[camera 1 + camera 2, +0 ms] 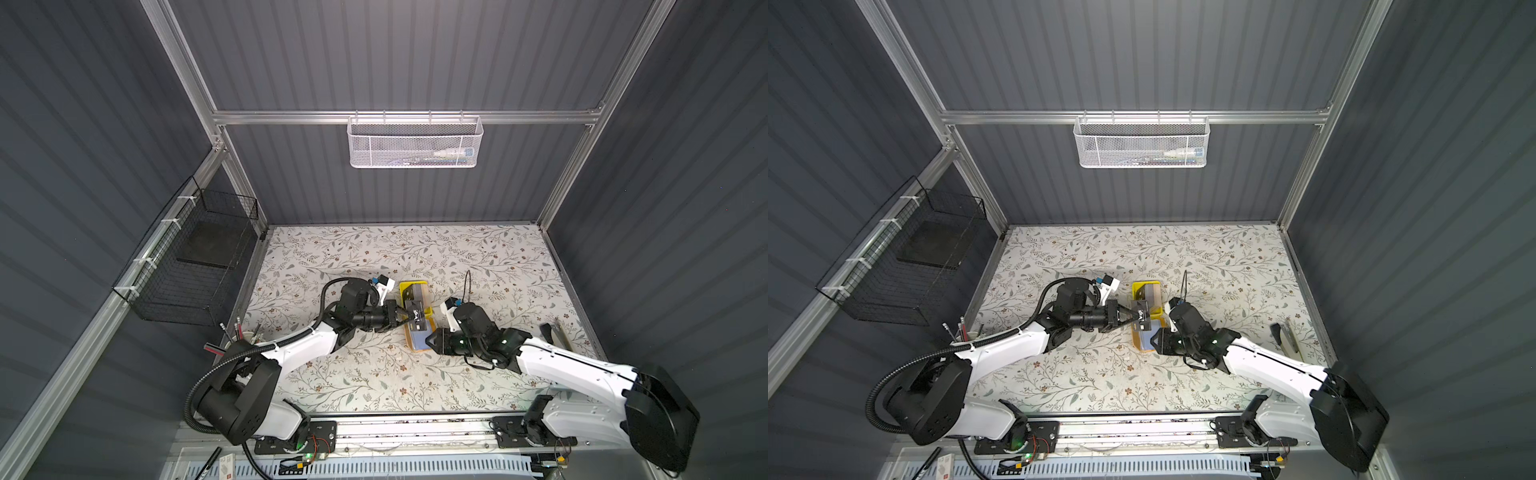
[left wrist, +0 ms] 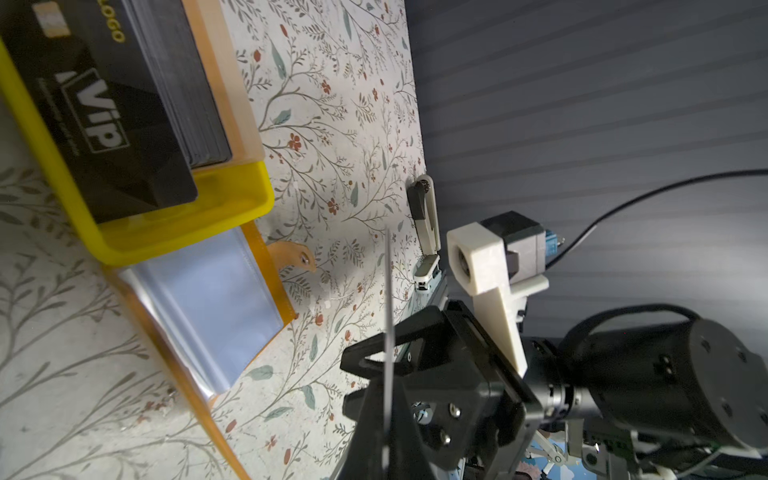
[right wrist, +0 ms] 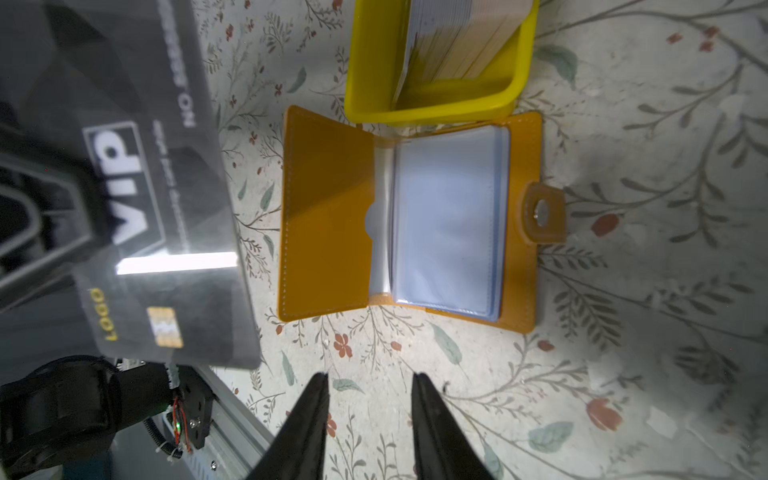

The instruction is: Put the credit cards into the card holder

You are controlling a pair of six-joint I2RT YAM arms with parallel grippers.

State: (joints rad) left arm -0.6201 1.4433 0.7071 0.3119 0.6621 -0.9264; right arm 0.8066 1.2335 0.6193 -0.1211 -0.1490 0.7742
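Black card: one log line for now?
left gripper: shut on black card | right gripper: open, empty | card holder: open | tray: holds cards

Both top views look down from high up, far above the card holder [image 1: 417,341]. They see nearly the same thing: the whole flowery table [image 1: 374,257]. The left wrist camera is low and close beside the card holder and looks across it on a slant. The right wrist camera is close above the card holder and looks almost straight down. All four views share the card holder.
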